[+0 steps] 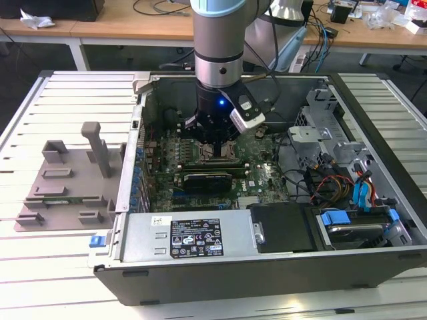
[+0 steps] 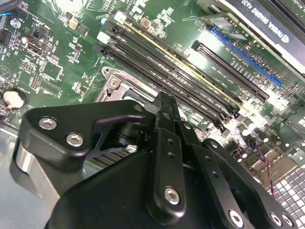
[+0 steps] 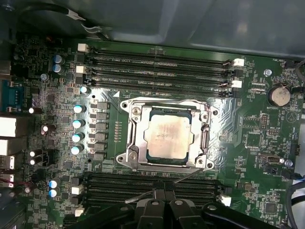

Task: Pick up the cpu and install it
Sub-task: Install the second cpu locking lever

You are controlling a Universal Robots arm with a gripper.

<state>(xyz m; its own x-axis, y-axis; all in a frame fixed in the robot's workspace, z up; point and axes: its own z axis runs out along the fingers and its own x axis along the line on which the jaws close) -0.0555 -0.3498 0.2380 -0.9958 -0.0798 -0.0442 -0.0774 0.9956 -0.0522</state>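
Note:
The cpu (image 3: 167, 136), a pale silvery square chip, lies flat inside the metal-framed socket (image 3: 134, 138) of the green motherboard (image 3: 257, 143). In the first wrist view my gripper (image 3: 165, 194) sits beside the socket, over the memory slots, apart from the chip. Its black fingers (image 2: 164, 107) meet at their tips with nothing between them. In the exterior view the gripper (image 1: 217, 145) hangs low inside the open computer case (image 1: 373, 263), just above the board.
Memory slots (image 3: 157, 62) run along both sides of the socket. A graphics card (image 1: 207, 180) and a power supply (image 1: 193, 237) lie toward the case front. Cables and a drive cage (image 1: 333, 173) crowd the exterior view's right. A grey fixture plate (image 1: 67, 180) stands outside on the left.

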